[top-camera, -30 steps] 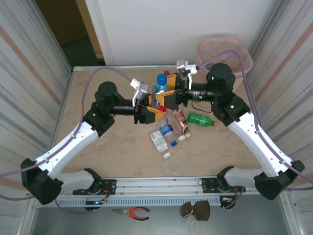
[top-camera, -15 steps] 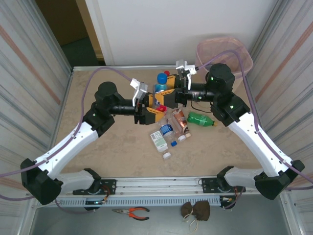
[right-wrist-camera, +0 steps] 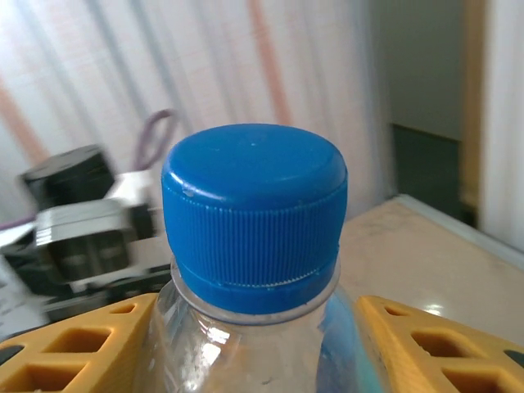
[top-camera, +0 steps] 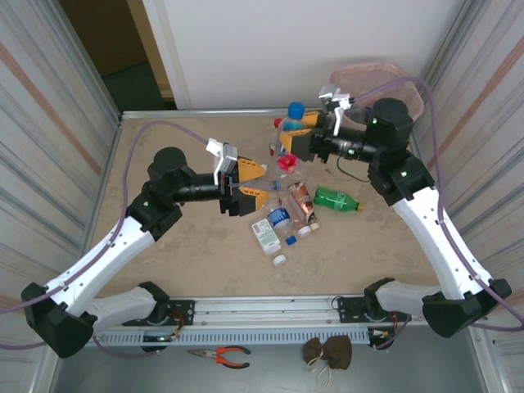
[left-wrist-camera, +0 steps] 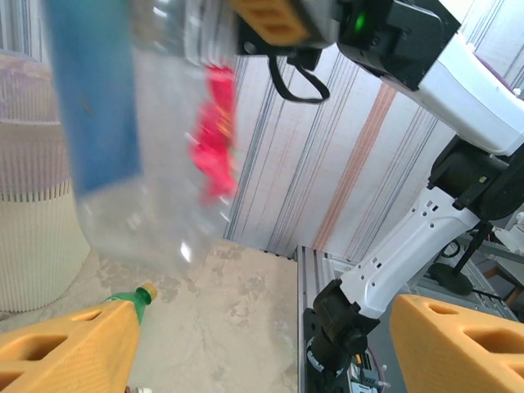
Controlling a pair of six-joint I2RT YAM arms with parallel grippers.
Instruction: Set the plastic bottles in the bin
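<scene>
My right gripper [top-camera: 293, 137] is shut on a clear plastic bottle with a blue cap [top-camera: 295, 109] and blue label, held in the air left of the bin [top-camera: 405, 88]. A red scrap of label [top-camera: 286, 162] shows in its lower part. In the right wrist view the blue cap [right-wrist-camera: 254, 213] rises between my yellow fingers [right-wrist-camera: 434, 344]. My left gripper [top-camera: 250, 183] stands open and empty, left of the pile. The left wrist view looks up at the held bottle [left-wrist-camera: 106, 123] from below. A green bottle [top-camera: 336, 199], a brownish bottle [top-camera: 303, 205] and a small blue-capped bottle [top-camera: 280, 217] lie on the table.
A white and green carton [top-camera: 264, 236] and loose caps [top-camera: 281, 260] lie near the pile. The beige bin [left-wrist-camera: 33, 237] has a pink liner and is partly hidden behind my right arm. Pliers [top-camera: 221, 354] lie in front of the front rail.
The left gripper opened, let go of the blue-capped bottle and drew back a little to the left. The right gripper closed on it and carried it to the right.
</scene>
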